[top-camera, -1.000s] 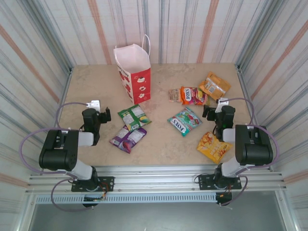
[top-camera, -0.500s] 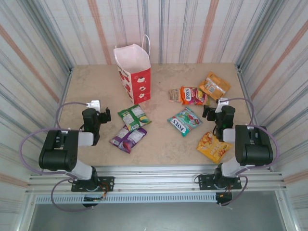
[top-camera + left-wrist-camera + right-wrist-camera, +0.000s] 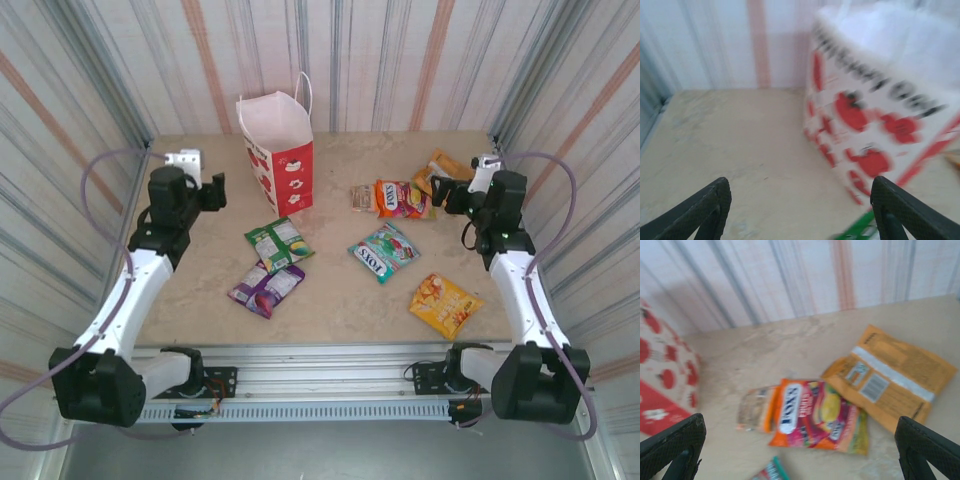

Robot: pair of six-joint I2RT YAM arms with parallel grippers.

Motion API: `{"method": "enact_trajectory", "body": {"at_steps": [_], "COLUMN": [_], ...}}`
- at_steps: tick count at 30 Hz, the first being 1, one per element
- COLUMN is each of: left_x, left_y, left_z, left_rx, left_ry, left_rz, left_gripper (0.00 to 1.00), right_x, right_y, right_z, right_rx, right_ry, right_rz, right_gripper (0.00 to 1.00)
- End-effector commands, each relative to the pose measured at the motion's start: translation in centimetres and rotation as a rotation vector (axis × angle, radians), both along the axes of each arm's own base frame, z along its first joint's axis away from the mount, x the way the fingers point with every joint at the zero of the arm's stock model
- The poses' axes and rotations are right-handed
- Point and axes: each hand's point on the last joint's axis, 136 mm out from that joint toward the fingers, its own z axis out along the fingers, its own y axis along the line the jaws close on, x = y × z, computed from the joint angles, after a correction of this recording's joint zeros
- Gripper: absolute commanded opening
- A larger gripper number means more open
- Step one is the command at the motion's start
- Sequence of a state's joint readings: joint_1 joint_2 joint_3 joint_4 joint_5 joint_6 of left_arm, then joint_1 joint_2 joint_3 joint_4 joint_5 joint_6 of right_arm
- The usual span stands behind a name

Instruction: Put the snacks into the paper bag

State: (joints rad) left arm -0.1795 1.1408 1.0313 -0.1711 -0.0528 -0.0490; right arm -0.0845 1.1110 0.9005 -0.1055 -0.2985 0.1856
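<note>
While the paper bag (image 3: 290, 170) stands upright, we see left gripper (image 3: 800, 192) and right gripper (image 3: 799, 427) gaping wide, empty.

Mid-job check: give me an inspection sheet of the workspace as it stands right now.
Surface: beige table, bare between items.
Job's things: paper bag upright, open, at the back; green packet, purple packet, teal packet, orange-red packet, orange packet, yellow packet all lie outside it.
Clutter: brownish scrap at the orange-red packet's end; cannot tell if separate.
Claws: left claw open, facing the bag; right claw open, facing the orange-red packet; both empty.
Cables: purple cables loop off both arms, clear of packets.
Surroundings: striped walls; metal rail at near edge.
</note>
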Motion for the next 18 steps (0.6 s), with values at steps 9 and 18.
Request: {"method": "enact_trajectory", "body": {"at_steps": [9, 18], "left_x": [-4.4, -0.1], "left_y": [-11.7, -15.3], "left_z": [6.0, 3.2], "left_rx": [0.112, 0.225], "left_ry": [0.303, 0.480], "left_rz": [-0.490, -0.616], "left_gripper": [0.69, 0.65], "right_x": [-5.2, -4.5], "right_y": [9.2, 11.3], "right_z": [1.0, 1.7], "right_rx": [0.239, 0.228], "right_ry": [0.266, 0.258], "right_rz": [0.339, 0.396], "right_gripper": [0.99, 0.99]}}
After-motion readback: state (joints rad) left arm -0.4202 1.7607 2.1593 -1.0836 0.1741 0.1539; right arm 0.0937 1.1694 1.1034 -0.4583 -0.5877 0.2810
